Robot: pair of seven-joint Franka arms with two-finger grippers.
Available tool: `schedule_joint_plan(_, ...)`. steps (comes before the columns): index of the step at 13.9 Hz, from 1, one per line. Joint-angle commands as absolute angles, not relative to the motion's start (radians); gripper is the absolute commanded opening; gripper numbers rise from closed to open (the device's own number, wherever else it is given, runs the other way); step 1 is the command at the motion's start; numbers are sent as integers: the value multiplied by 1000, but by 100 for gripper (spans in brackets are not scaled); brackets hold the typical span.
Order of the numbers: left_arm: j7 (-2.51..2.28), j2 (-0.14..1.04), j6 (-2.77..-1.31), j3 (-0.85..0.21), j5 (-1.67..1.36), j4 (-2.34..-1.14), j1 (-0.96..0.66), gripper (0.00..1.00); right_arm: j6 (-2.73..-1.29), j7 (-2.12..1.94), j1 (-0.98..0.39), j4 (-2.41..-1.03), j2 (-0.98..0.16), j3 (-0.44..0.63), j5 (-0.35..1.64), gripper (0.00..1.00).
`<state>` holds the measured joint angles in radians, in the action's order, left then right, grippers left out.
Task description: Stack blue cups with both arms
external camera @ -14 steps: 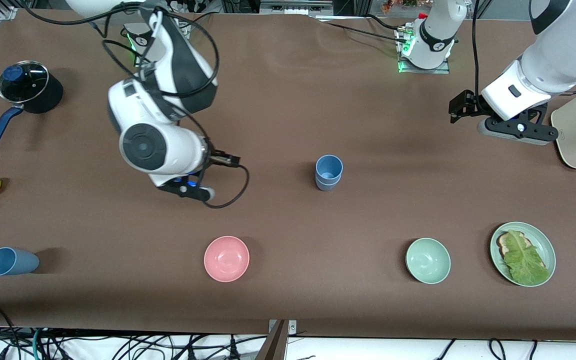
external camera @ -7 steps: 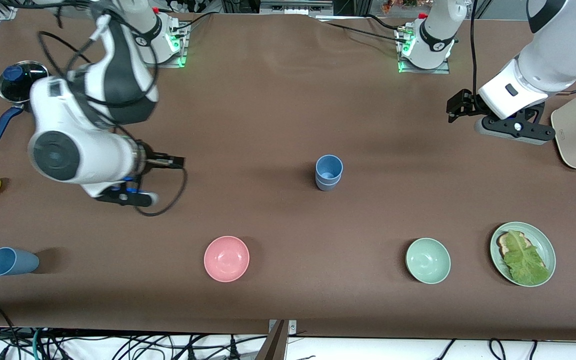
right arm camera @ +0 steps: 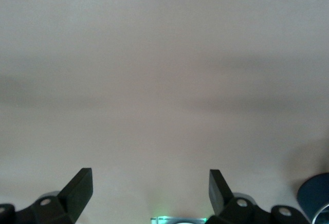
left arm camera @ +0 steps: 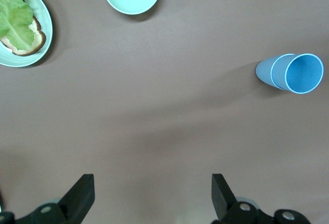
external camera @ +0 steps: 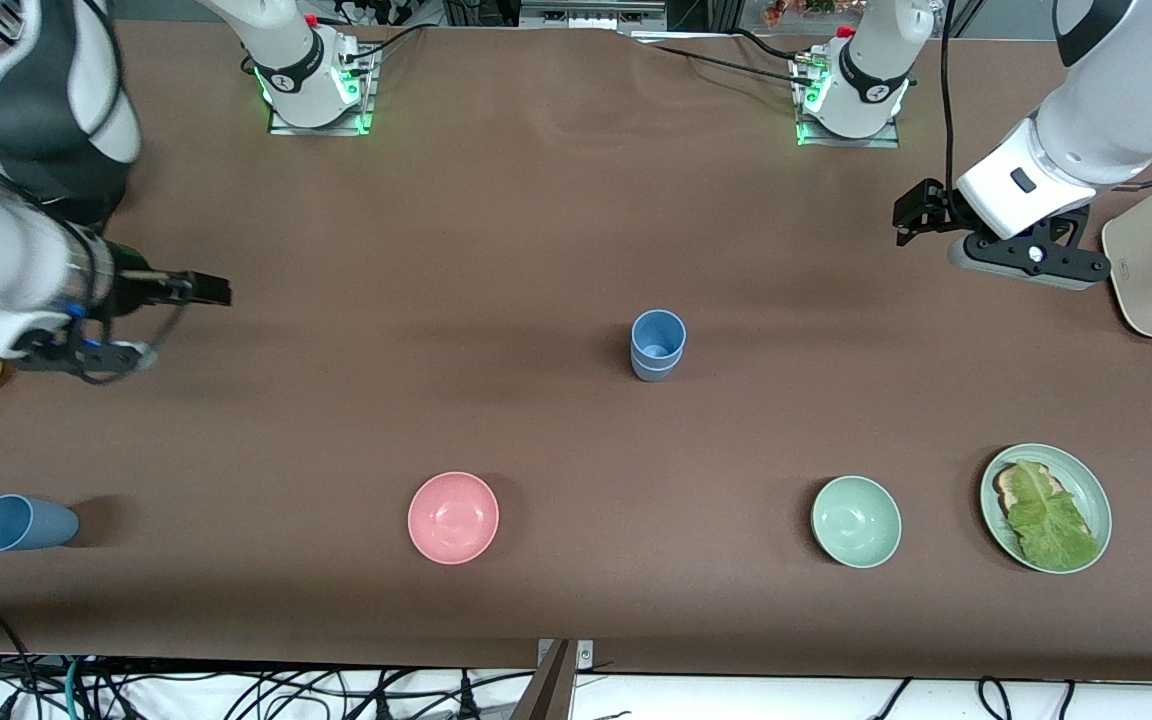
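Lying on its side nearest the camera, toward the right arm's end, one blue cup [external camera: 23, 523] is still unstacked. Pink bowl [external camera: 453, 517], green bowl [external camera: 856, 521] and plate [external camera: 1094, 490] line that near row. Mid-table, two nested cups [external camera: 657, 345] stand stacked, nothing blocking them. Right gripper [right arm camera: 149, 193] and left gripper [left arm camera: 152, 196] both hover, fingers apart, empty.
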<state>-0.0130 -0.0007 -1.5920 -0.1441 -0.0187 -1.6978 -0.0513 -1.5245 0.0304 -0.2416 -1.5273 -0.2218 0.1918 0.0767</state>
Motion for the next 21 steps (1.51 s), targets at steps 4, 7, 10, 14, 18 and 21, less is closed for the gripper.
schedule_joint_plan(4, -18, 17, -1571, -146, -8, -1661, -52, 100, -1557, 11, -131, -1626, -28, 81, -14, 100)
schedule_joint_plan(7, -18, 18, -1571, -146, -8, -1661, -52, 100, -1555, 9, -95, -1626, 6, 78, -14, 100)
schedule_joint_plan(10, -18, 17, -1571, -146, -8, -1661, -52, 100, -1554, 34, -69, -1629, 8, 63, -2, 100)
schedule_joint_plan(14, -18, 18, -1571, -146, -8, -1661, -52, 100, -1557, 40, -61, -1615, -8, 41, -6, 100)
schedule_joint_plan(18, -18, 17, -1571, -146, -8, -1661, -54, 100, -1560, 40, -60, -1606, -18, 41, -5, 100)
schedule_joint_plan(21, -20, 17, -1571, -146, -8, -1661, -54, 100, -1557, 40, -60, -1598, -25, 41, -6, 100)
